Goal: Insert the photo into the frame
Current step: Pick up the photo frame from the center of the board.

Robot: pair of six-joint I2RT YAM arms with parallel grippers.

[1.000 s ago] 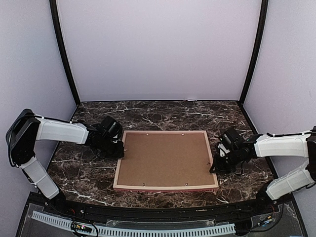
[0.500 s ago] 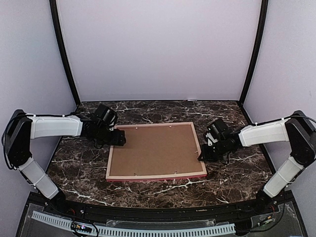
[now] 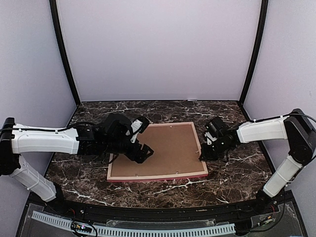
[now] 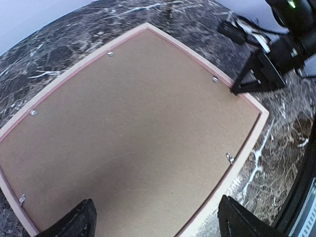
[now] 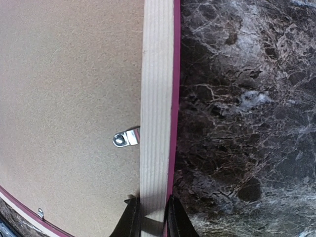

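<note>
My left gripper has just let go of the frame and swung over it. Its jaws now stand wide apart above the backing board. Beyond, my right gripper stays clamped on the right rail. The frame lies face down on the counter. I cannot see the photo, probably underneath.

a plain brown backing board is laid flat, and a dark marble table is seen around it. small metal tabs are placed along its edges. pale lilac walls are seen behind.
</note>
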